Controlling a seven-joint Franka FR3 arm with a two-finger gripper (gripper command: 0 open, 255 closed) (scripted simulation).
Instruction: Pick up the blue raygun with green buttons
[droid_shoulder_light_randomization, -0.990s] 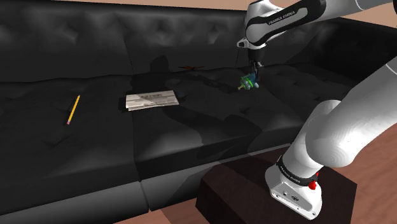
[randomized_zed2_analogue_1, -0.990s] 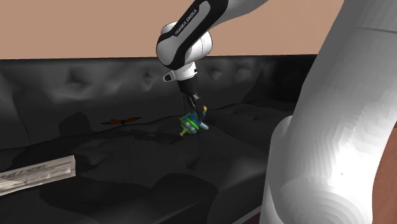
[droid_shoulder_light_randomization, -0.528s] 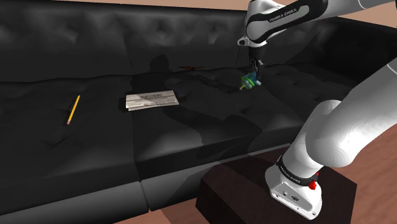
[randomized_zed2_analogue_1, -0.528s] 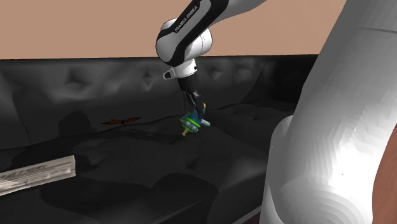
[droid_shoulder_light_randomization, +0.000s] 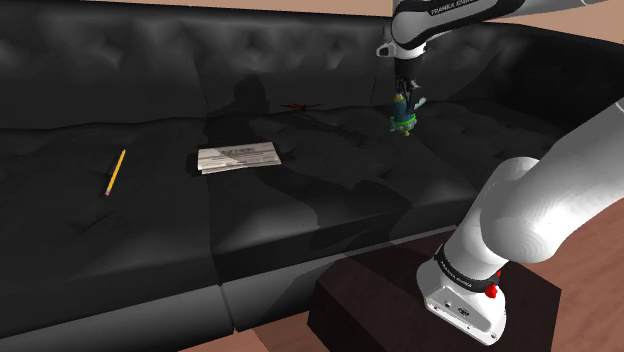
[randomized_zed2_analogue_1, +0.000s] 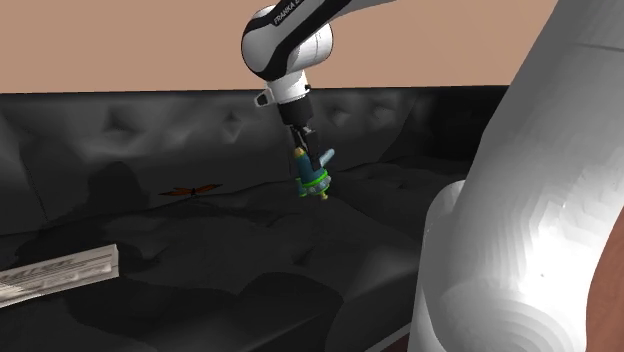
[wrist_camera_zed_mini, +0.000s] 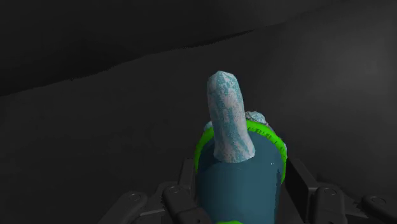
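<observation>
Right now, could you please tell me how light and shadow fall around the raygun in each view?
Shoulder view: the black sofa is dim, the arm's shadow crosses its backrest and seat; the raygun in the claw shows bright. Second exterior view: a shadow darkens the backrest at the view's left. Wrist view: the raygun is evenly lit against dark cushion, without glare.

The black gripper (randomized_zed2_analogue_1: 301, 147) clasped the blue raygun (randomized_zed2_analogue_1: 313, 177) by its upper end, so the toy hung nose-down, green ring low, over the black sofa (randomized_zed2_analogue_1: 230, 300). Farther off, toward the second exterior view's left, a small orange-and-dark object (randomized_zed2_analogue_1: 190, 188) lay on the seat. A pale stack of papers (randomized_zed2_analogue_1: 60, 272) sat near the left edge. A bulky white arm link (randomized_zed2_analogue_1: 520, 220) loomed nearest, on the right.
</observation>
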